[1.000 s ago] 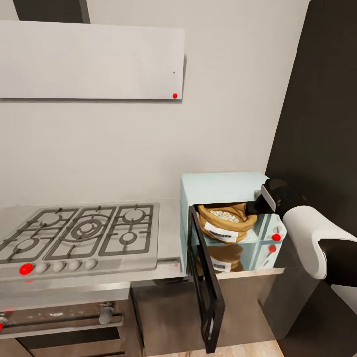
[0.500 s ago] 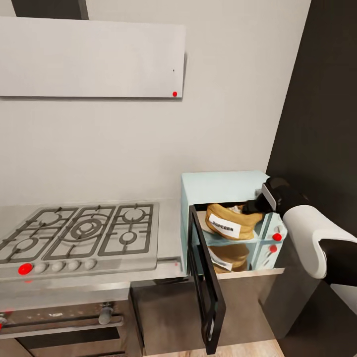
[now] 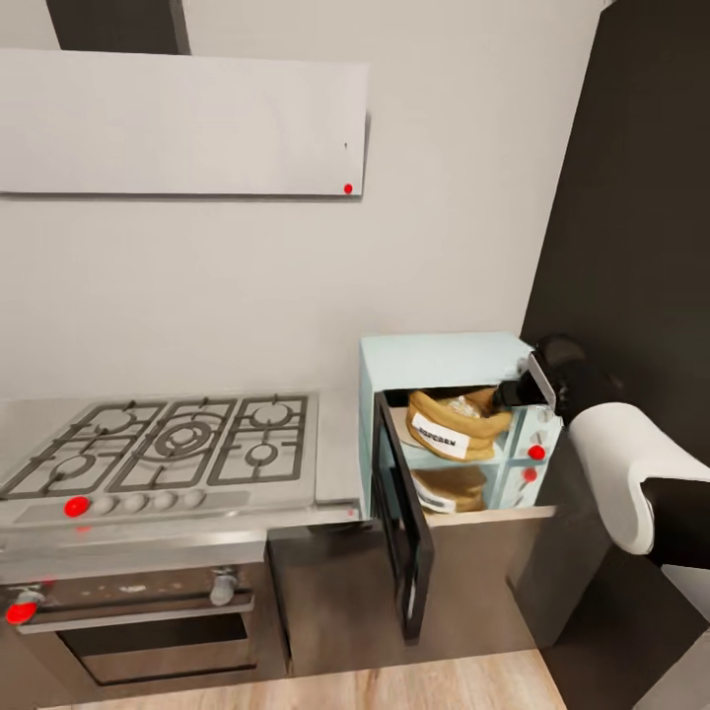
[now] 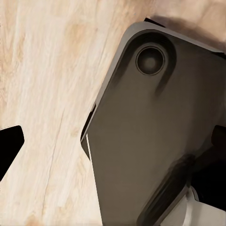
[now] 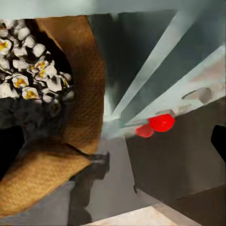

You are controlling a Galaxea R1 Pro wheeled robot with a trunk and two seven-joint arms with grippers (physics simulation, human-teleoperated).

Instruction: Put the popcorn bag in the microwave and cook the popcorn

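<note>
Right jaws at the sack's rim, grip unclear

Jaws of the right gripper [image 3: 515, 393] sit at the popcorn bag [image 3: 456, 424] rim; whether they clamp it cannot be told. The bag rests inside the microwave [image 3: 446, 363], whose door [image 3: 399, 513] hangs open, tilted so its mouth points up and back, label outward. Popcorn [image 5: 29, 75] fills the mouth. The left gripper's jaw state cannot be told; its wrist view faces wood floor [image 4: 42, 94].

Even, flat, bright sim lighting, no clear source. Soft render, fine detail smeared: popcorn bag [image 3: 456, 424] label blurred but readable. Glossy microwave floor mirrors bag. Right wrist view close and blurry, soft shadow under the bag; left wrist view blurred too.
</note>
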